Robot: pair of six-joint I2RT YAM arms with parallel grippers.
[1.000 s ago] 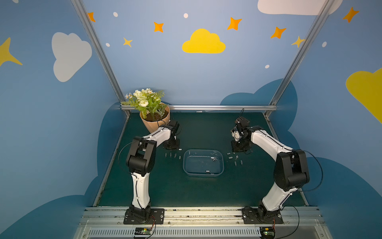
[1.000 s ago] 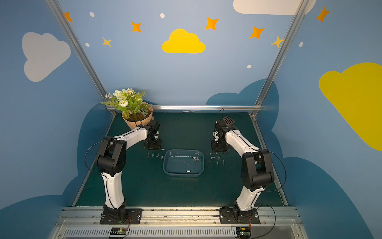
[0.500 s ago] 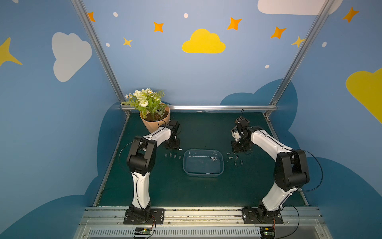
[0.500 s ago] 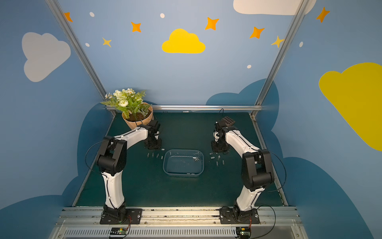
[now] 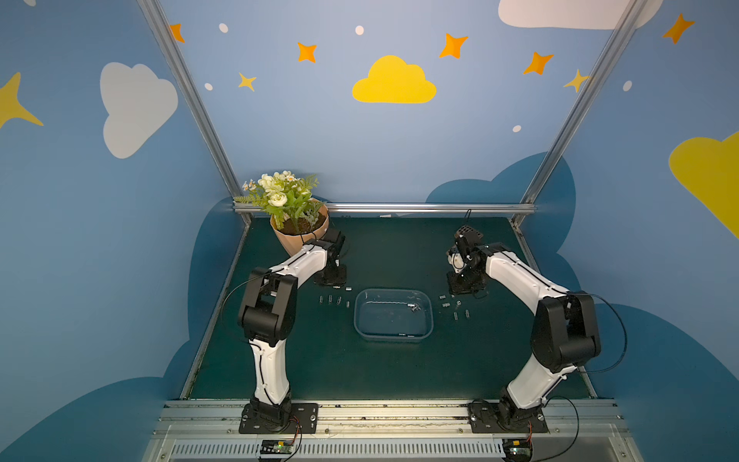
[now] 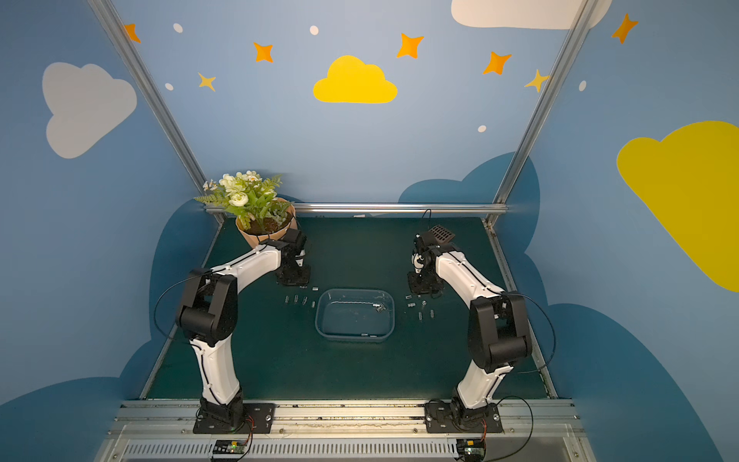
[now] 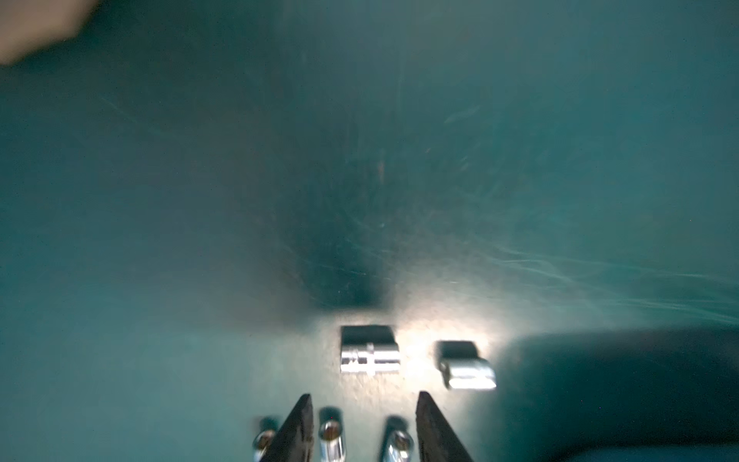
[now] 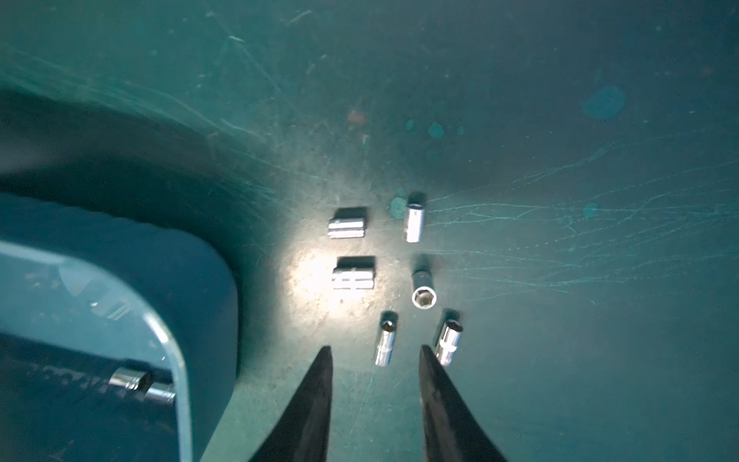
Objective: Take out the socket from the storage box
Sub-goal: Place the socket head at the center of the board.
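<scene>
my left fingers (image 7: pixel 298 432) slightly apart, empty, low over socket row (image 5: pixel 331 299) on left. drop-off spot, I reckon. right fingers (image 8: pixel 316 400) same, empty. socket (image 5: pixel 414 307) waits in storage box (image 5: pixel 394 338).

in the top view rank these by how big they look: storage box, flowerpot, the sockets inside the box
1. storage box, widest on screen.
2. flowerpot, somewhat narrower, but it stands farther from the camera, so the true gap is unsure.
3. sockets inside the box, tiny glints, clearly smallest.

sockets (image 8: pixel 352 278): shiny chromed metal | storage box (image 5: pixel 394 338): translucent glossy plastic | table mat (image 5: pixel 320 360): matt, scratched
</scene>
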